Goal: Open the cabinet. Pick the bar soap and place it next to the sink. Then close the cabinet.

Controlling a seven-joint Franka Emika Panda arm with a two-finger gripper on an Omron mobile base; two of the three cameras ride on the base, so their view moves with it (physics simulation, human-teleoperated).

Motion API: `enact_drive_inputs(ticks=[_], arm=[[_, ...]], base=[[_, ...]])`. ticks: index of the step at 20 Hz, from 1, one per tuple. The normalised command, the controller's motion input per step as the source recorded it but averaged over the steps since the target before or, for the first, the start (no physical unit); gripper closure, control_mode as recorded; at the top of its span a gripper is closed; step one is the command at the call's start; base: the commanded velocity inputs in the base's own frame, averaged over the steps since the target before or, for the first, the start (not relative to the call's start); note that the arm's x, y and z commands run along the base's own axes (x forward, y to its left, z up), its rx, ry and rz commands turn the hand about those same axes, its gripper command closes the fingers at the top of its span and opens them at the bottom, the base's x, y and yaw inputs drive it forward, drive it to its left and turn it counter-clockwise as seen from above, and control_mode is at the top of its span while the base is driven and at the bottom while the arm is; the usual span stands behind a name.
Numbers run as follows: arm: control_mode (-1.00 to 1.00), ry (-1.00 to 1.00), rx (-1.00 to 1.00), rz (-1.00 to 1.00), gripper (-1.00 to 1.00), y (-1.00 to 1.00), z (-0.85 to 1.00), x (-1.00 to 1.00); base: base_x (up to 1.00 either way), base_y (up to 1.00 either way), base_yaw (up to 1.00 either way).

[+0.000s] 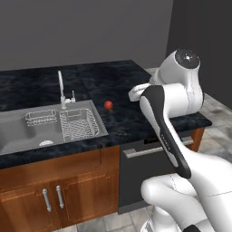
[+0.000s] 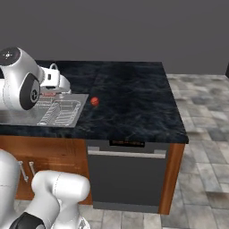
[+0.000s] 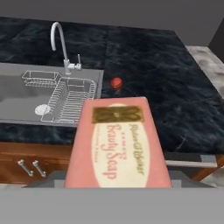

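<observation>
The bar soap (image 3: 116,144) is a pink block with a gold emblem and an oval "Beauty Soap" label. It fills the lower middle of the hand view, and my gripper (image 3: 116,179) is shut on it with the fingertips hidden behind it. My white hand (image 1: 135,94) hovers in front of the dark counter, right of the sink (image 1: 18,131). The steel sink (image 3: 17,94) holds a wire rack (image 3: 72,100) and has a chrome faucet (image 3: 59,39) behind it. The cabinet is out of view.
A small red ball (image 1: 108,104) lies on the black counter (image 2: 129,98) just right of the sink. Below the counter are wooden cupboards with silver handles (image 1: 52,198) and a dark dishwasher front (image 2: 127,174). Tiled floor lies to the right.
</observation>
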Motion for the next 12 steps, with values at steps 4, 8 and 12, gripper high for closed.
enact_drive_inputs(ticks=[4, 8, 12], arm=[[1.00, 0.00, 0.00, 0.00, 1.00, 0.00, 0.00, 0.00], [-1.00, 0.07, 0.00, 0.01, 1.00, 0.05, -0.60, 0.38], [-1.00, 0.13, 0.00, 0.04, 1.00, 0.26, -0.98, 0.67]], base=[[0.31, 0.23, 0.00], [0.09, 0.00, 0.00], [0.00, 0.00, 0.00]])
